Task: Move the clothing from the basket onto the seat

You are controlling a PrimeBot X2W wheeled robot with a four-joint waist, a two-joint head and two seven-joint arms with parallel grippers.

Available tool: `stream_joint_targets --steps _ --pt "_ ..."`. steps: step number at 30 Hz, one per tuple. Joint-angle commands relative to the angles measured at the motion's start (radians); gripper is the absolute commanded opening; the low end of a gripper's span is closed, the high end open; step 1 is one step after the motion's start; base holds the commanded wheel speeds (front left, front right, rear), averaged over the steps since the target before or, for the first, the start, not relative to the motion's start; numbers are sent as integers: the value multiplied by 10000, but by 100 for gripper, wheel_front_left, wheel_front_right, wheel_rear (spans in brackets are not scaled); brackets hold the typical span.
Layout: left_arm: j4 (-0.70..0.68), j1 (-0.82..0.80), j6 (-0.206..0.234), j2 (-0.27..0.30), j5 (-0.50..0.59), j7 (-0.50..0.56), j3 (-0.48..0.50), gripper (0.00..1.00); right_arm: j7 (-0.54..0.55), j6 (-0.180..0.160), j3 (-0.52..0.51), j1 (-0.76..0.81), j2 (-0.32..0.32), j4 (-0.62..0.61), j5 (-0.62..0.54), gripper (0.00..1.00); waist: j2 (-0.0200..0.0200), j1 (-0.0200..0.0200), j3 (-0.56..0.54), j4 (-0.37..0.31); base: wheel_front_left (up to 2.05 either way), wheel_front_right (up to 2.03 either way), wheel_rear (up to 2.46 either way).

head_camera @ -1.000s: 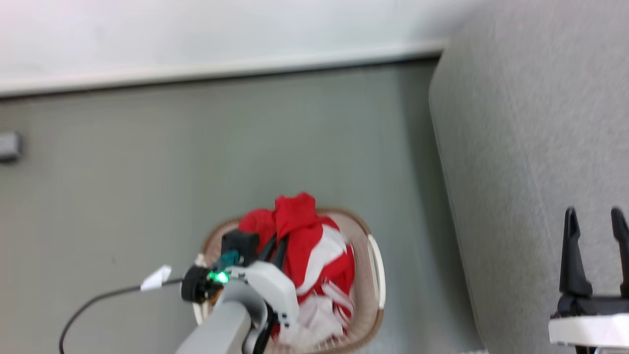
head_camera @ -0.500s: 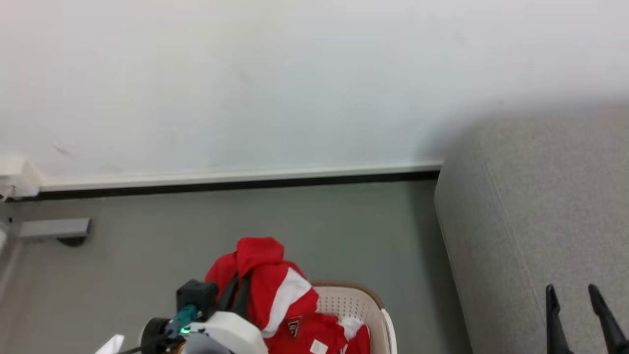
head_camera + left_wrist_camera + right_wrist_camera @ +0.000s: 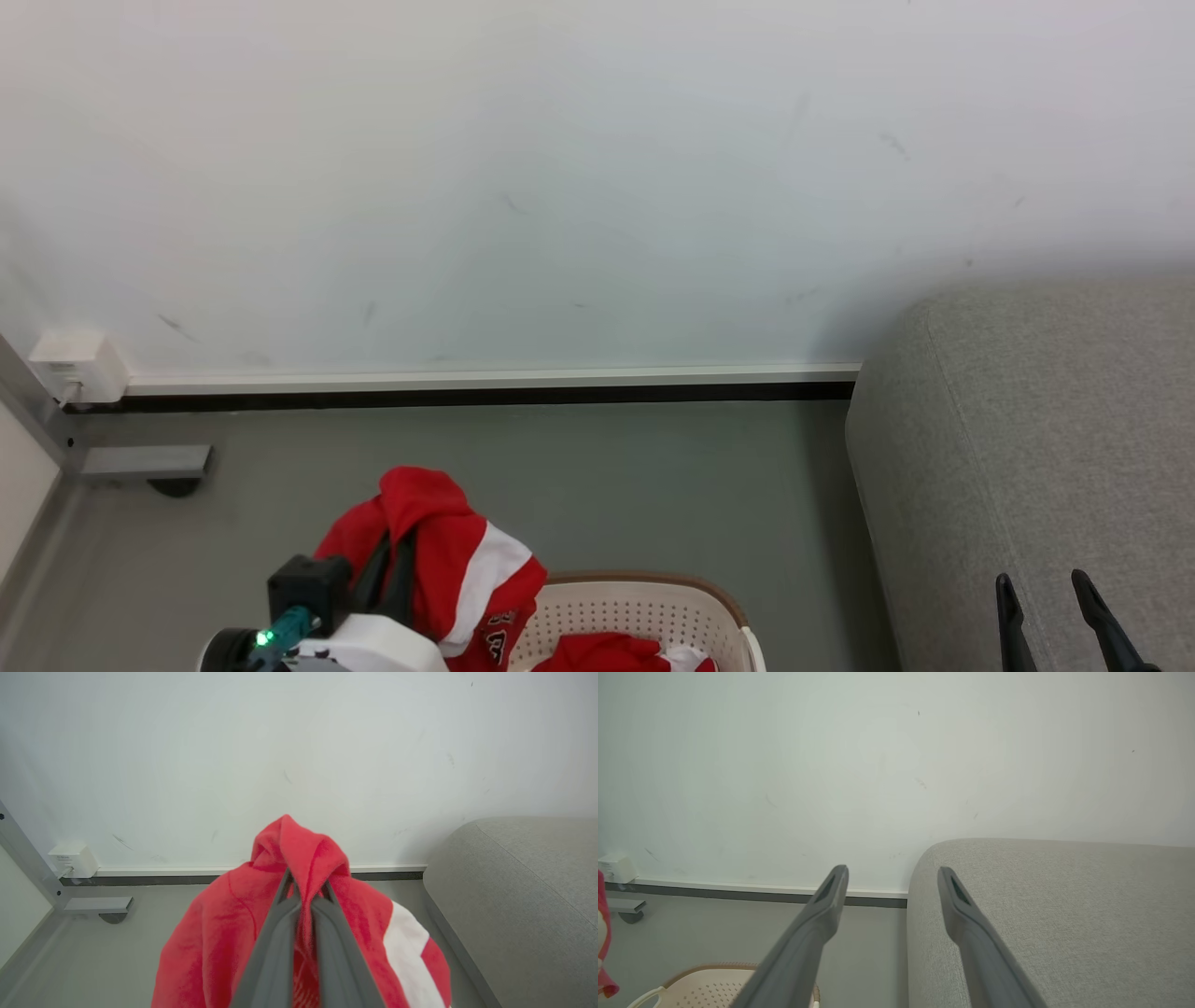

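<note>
The left tool is clamped shut on a fold of a red garment with a white panel, holding it up at the left side of the cream laundry basket. The basket stands on the grey floor. More red clothing lies inside it. The right tool stands wide and empty by the edge of the grey sofa.

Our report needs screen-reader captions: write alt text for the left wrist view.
The left gripper is shut on a red-and-white garment, held up before a white wall; a grey sofa stands at right.
</note>
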Motion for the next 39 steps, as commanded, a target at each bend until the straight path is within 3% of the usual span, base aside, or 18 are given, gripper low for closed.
stream_joint_targets --steps 1,7,12,22,29,33,39 --pt "-124 97 63 137 1 51 12 0 8 -27 36 14 -57 41 64 100 0 1 -8 22 0 0 0" --pt "-591 86 88 257 22 277 -56 0 8 -27 302 -153 -155 -71 141 100 0 1 -24 71 0 0 0" --pt "-1211 -137 -68 343 103 567 -262 0 8 -27 1117 -411 -423 -367 362 100 0 1 -7 57 0 0 0" --pt "-2231 -950 -1125 436 264 1659 -1367 0 604 -27 4447 -1611 -1987 -1186 1576 100 0 1 -31 -86 0 0 0" --pt "-2248 -1529 -1805 -22 522 1948 -2263 0 1551 -27 6551 -2505 -3336 -2268 2825 100 0 1 -63 -182 0 0 0" --pt "-2167 -1848 -2125 -313 772 2054 -2837 0 1971 -27 7355 -2997 -3894 -2702 3259 100 0 1 -12 -282 0 0 0" --pt "-2305 -2108 -2532 -720 987 2222 -3588 0 2290 -27 7786 -3383 -4315 -2870 3587 100 0 1 61 -353 0 0 0"
